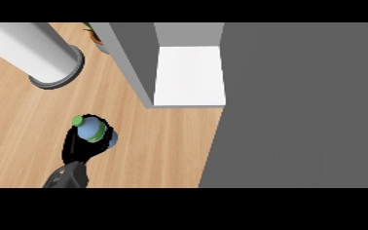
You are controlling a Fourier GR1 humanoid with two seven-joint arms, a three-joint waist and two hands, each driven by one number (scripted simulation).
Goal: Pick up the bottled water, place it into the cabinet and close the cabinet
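Note:
A bluish water bottle [92, 130] with a green cap [78, 121] sits in my left hand [78, 146], whose black fingers curl round it at the lower left of the wooden counter. The cabinet [137, 58] stands at the upper middle with its white inner shelf [191, 75] showing. Its open grey door [295, 107] fills the right side of the head view. My right hand does not show.
A large white cylinder on a grey round base [52, 63] stands at the upper left. A small potted plant [96, 36] peeks out behind the cabinet's left wall. Bare wooden counter [165, 146] lies between my hand and the cabinet.

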